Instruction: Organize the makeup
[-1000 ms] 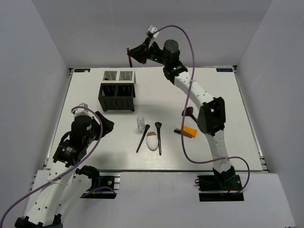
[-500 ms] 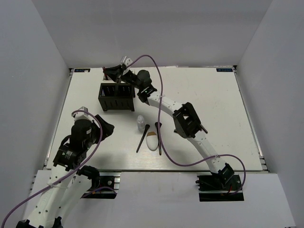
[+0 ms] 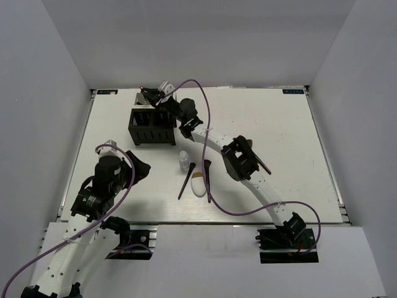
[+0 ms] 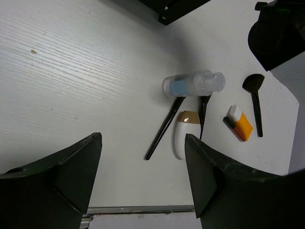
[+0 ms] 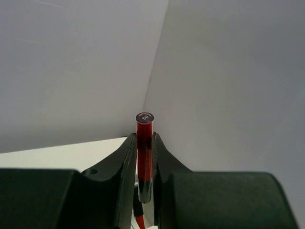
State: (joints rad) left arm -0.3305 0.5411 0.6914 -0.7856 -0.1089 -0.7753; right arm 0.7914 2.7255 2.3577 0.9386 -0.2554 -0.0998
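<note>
Right pincer (image 5: 144, 143) gripping upright red-black stick (image 5: 145, 125)

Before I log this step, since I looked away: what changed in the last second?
The right end effector, shut on the red-black stick throughout, swung left and down from high near the back wall to just above the far side of the black box. The left end effector, clear bottle and sponge stayed put.
</note>
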